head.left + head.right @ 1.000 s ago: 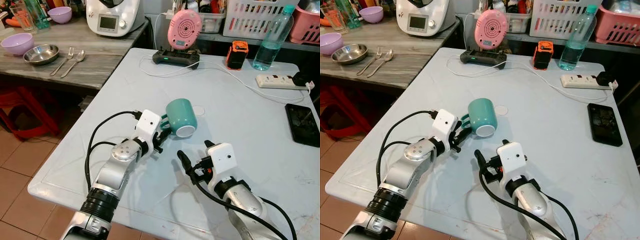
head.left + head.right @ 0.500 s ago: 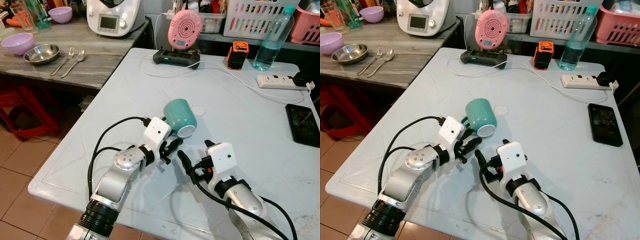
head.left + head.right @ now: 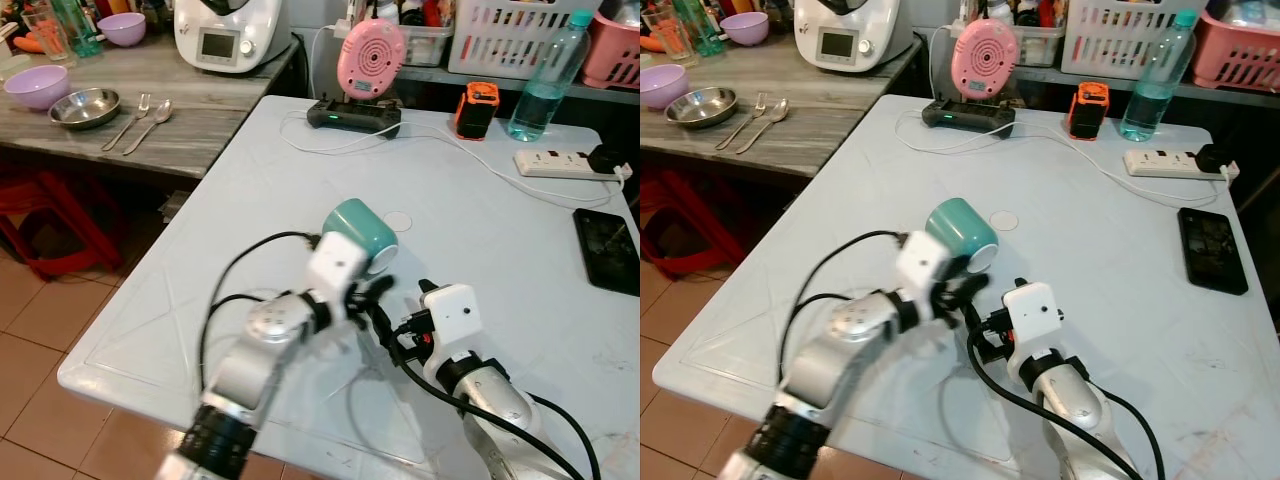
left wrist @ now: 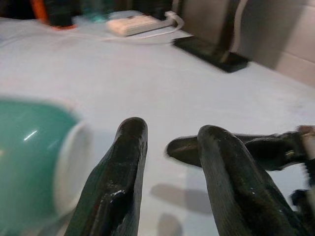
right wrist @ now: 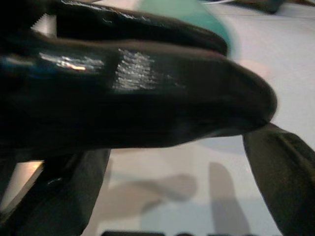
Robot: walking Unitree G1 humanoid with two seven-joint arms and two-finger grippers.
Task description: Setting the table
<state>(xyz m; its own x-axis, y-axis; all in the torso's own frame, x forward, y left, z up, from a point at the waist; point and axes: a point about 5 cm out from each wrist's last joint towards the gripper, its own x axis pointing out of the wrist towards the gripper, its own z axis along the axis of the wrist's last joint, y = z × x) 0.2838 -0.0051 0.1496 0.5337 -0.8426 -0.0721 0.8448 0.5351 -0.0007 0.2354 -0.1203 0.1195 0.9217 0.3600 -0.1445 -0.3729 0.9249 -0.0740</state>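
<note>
Mug (image 3: 358,232) on side, just beyond left gripper (image 4: 167,147), jaws parted, empty. Right gripper (image 3: 385,325) jaw state unclear. Bowls, cutlery unmoved; setting barely begun.

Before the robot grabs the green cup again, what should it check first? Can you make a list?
1. Cup standing up: not ok, it lies on its side on the table.
2. Left hand holding the cup: not ok, its fingers are open with nothing between them, just beside the cup.
3. Hands apart from each other: not ok, the right hand sits very close to the left hand.
4. Cup handle easy to reach: cannot tell, the handle is hidden.
5. Cup safe from the table edge: ok.
</note>
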